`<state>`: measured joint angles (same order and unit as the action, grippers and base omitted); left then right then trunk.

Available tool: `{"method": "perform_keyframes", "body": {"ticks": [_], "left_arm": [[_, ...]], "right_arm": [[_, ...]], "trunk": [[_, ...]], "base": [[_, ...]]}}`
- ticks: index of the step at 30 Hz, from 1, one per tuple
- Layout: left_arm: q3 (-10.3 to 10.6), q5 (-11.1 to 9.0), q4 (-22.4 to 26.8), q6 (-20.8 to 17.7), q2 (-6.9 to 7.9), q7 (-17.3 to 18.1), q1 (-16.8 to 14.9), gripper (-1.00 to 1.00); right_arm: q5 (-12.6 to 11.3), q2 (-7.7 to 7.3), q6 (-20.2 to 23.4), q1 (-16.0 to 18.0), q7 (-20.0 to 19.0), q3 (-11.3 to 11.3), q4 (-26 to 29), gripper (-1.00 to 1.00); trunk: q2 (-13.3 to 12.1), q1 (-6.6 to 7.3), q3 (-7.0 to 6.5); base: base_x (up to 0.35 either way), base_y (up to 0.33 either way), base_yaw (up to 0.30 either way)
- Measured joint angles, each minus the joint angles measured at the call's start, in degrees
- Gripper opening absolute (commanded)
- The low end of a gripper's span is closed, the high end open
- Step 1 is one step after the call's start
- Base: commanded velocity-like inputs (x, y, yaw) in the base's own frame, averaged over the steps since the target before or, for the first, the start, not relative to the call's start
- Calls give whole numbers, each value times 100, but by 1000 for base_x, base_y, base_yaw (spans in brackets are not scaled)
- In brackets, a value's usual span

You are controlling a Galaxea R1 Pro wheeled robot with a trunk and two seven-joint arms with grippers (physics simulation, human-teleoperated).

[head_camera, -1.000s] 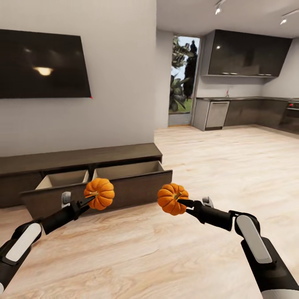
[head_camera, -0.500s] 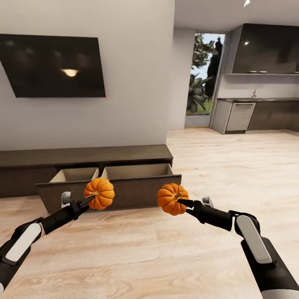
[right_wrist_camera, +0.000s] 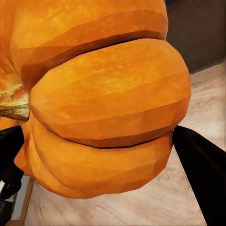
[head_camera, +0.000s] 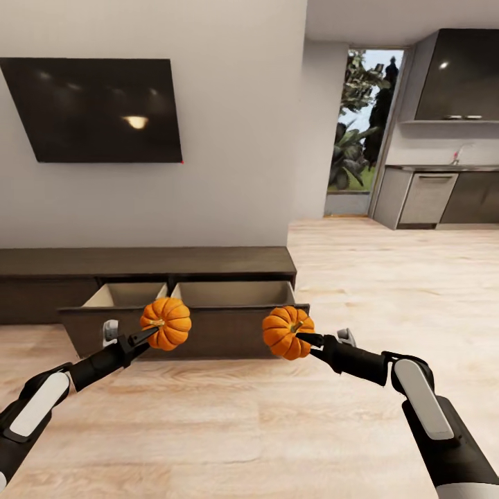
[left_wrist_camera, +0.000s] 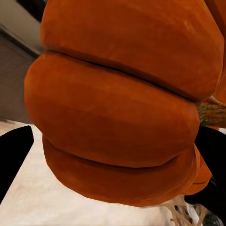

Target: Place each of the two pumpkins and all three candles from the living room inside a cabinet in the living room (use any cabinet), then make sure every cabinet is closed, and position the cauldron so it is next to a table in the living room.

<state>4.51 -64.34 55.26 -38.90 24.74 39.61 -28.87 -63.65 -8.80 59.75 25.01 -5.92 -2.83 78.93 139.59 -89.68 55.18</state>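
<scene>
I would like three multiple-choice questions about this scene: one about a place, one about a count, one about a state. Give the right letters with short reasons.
1. Where is the cabinet?
A. under the wall screen
B. beside the kitchen counter
C. behind the robot

2. How many pumpkins are held?
A. none
B. one
C. two

3. What is the state of the cabinet's drawer?
A. closed
B. pulled open
C. removed and lying on the floor

Answers:
1. A, the long dark unit stands against the wall below the screen.
2. C, the left tool grips the left pumpkin and the right tool grips the right pumpkin.
3. B, its front stands out and the tan inside shows.
</scene>
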Motion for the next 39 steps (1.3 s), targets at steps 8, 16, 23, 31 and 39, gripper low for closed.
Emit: {"method": "perform_keyframes", "body": {"ticks": [8, 16, 23, 31, 39], "left_arm": [[6, 17, -1, 6, 0, -2, 0, -100], [7, 32, -2, 11, 0, -3, 0, -100], [8, 36, 0, 13, 3, 1, 1, -100], [8, 36, -1, 14, 1, 4, 1, -100], [4, -7, -4, -2, 2, 0, -1, -100]], "right_arm": [[22, -11, -2, -1, 5, -7, -2, -100], [33, -12, -3, -1, -7, -8, -3, -100], [31, -2, -3, -1, -1, -8, -2, -100], [34, -1, -3, -1, 0, -8, -3, -100], [-32, 6, -1, 0, -4, -2, 1, -100]], "trunk": [[0, 1, 0], [0, 1, 0], [0, 1, 0], [0, 0, 0], [0, -1, 0]], "base": [[284, -136, 2], [330, 57, 0], [334, 54, 0], [296, 6, 0], [193, 0, 0]]}}
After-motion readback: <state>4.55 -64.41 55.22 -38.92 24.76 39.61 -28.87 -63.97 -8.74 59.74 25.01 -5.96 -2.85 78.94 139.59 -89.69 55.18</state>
